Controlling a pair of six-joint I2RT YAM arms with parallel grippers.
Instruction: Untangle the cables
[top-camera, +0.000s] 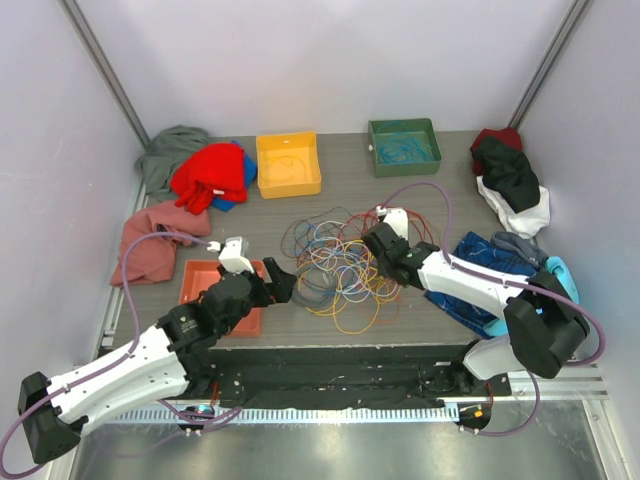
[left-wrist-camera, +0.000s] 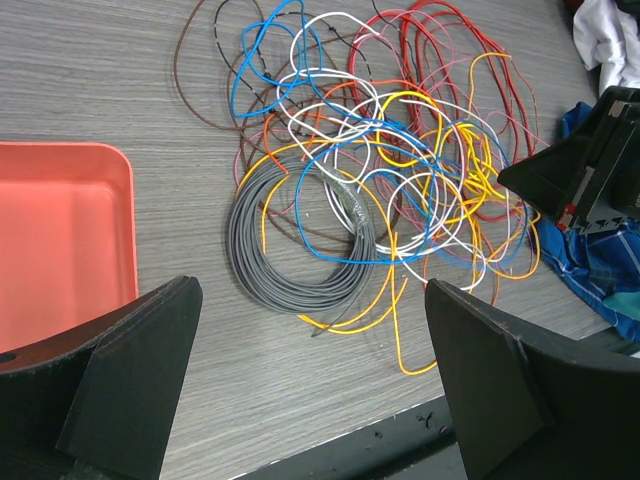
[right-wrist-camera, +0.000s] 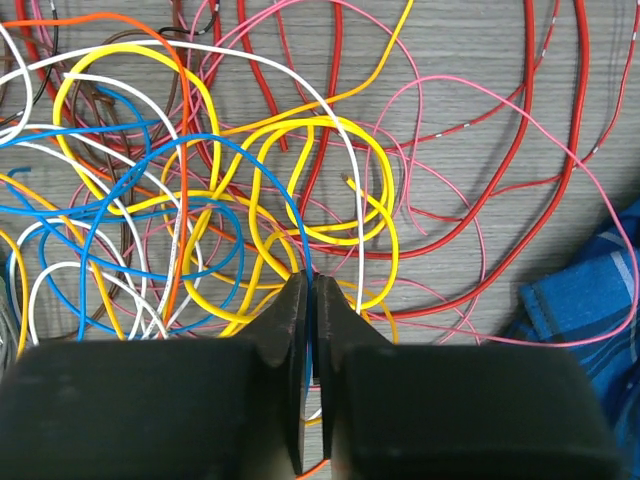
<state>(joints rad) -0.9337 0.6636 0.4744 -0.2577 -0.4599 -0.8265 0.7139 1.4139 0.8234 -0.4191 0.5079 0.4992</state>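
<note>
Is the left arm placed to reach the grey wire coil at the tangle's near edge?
Probably yes: the left claw hovers wide open over the grey wire coil, nothing between them. Strands of the tangle cross the coil and might get caught too.

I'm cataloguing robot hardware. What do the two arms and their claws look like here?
Both the left arm and the right arm have white links between bulky black joints. A thin purple-grey hose runs along each. Each wrist carries a small white block. The left claw and right claw each have two matte black, wedge-shaped fingers. I see only small markings.
</note>
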